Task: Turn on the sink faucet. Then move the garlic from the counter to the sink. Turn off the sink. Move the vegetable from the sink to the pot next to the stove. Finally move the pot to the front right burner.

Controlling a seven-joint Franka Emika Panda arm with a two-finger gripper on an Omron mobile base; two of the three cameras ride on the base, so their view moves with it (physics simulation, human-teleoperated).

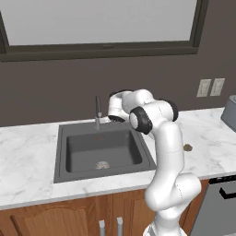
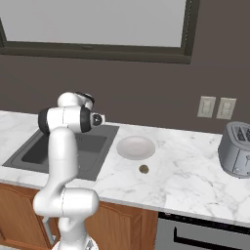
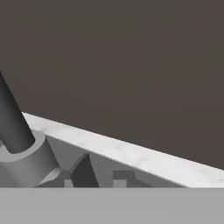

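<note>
Garlic (image 1: 102,164) lies on the counter, to the right of the sink (image 1: 61,154) in the left base view. So the vegetable is still on the counter, and by my judgement the step in hand is turning on the water.

Moving right, the sink faucet (image 1: 97,112) stands at twelve o'clock on the back rim, a slim dark stem. No stream of water can be made out under it, so whether it runs I cannot tell. The arm's wrist sits just beside the tap, at its three o'clock. In the hand view the faucet's stem and grey collar fill the lower left, very close to the camera, with one dark fingertip (image 3: 85,173) rising at six o'clock beside the collar. The jaws look nearly closed, with nothing gripped between them; how wide the gap is I cannot tell.

Further right, on the counter (image 2: 190,171), a shallow white bowl (image 2: 135,147) sits just beside the sink, a small brown object (image 2: 143,169) lies at its five o'clock, and a steel toaster (image 2: 236,150) stands at the far right.

The risk: with the fingers so close to the collar, a push could slide off the small lever and leave the tap off, or the wrist could knock the stem when pulling back. Reaching down for the garlic afterwards, the fingers could nudge the round bulb so it rolls along the counter out of the grip.
</note>
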